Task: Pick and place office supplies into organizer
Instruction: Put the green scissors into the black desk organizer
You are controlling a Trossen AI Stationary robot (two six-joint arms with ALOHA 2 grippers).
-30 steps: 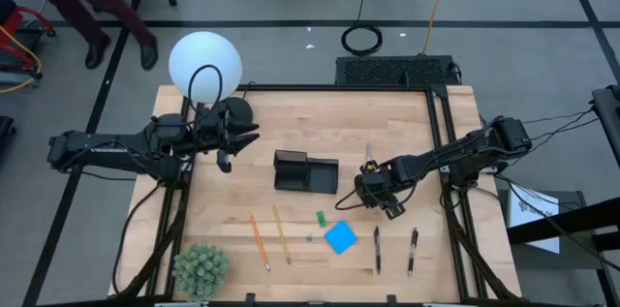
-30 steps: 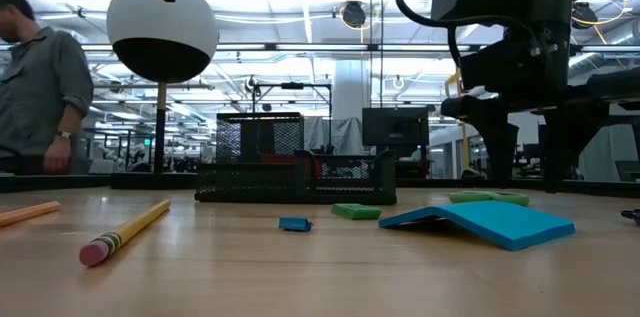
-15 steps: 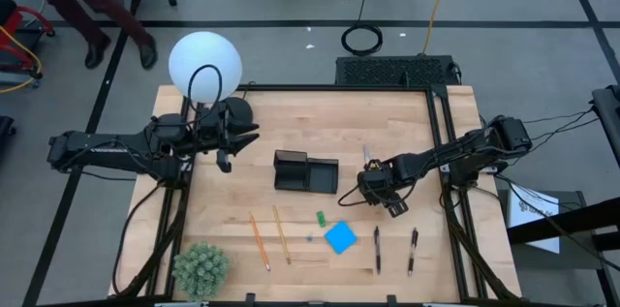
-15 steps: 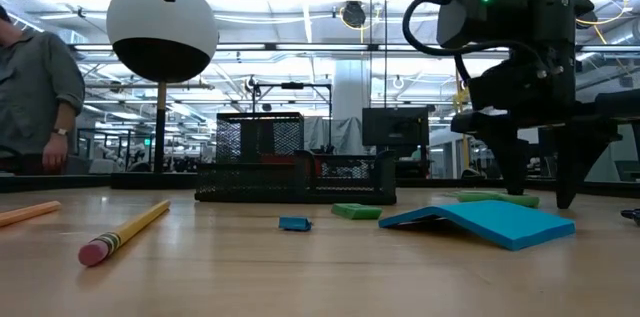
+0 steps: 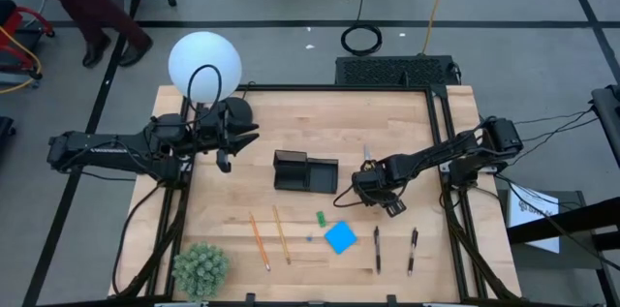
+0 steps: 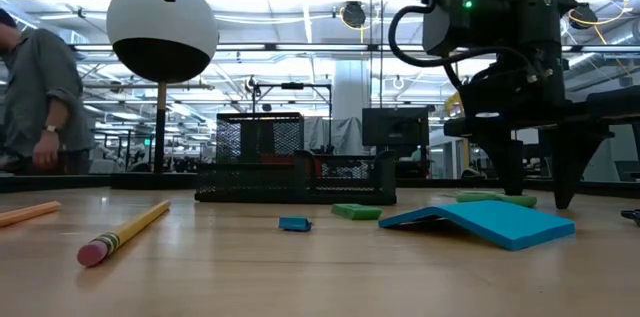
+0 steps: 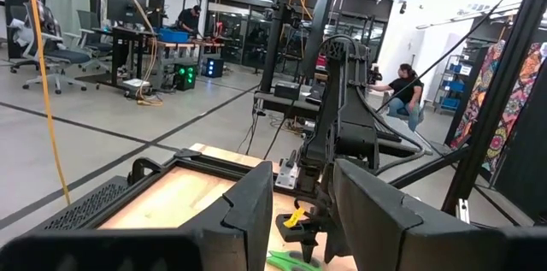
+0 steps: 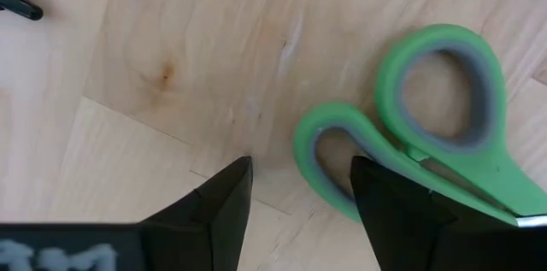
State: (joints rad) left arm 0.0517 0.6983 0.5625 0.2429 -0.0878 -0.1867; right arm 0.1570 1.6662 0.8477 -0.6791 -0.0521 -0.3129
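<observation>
Green-handled scissors [image 8: 427,134] lie flat on the table; their blade tip [image 5: 366,152] pokes out from under my right gripper [image 5: 371,189]. That gripper is open and low over the handle loops, its fingers pointing down [image 6: 535,192]. The smaller loop [image 8: 329,160] lies between the two fingers. The black organizer [image 5: 305,171] stands just left of it. Two pencils [image 5: 271,237], a tiny green piece [image 5: 320,218], the blue pad [image 5: 340,237] and two pens [image 5: 394,250] lie nearer the near edge. My left gripper [image 5: 225,159] waits, open, near the lamp. My right gripper comes at the scissors' handle from above, pointing down, and straddles the smaller loop. One finger [image 8: 397,207] covers the handle's edge [image 8: 359,207] in the wrist view. Whether it touches the scissors, I cannot tell.
A white globe lamp [image 5: 204,65] stands at the far left corner. A spiky green plant ball [image 5: 201,268] sits at the near left corner. A black mesh basket [image 5: 392,70] sits beyond the far edge. A person [image 6: 40,97] moves behind the table.
My right gripper has come down toward the scissors and shifted slightly toward the table's left. The person behind the table has walked on. Nothing on the table has moved.
</observation>
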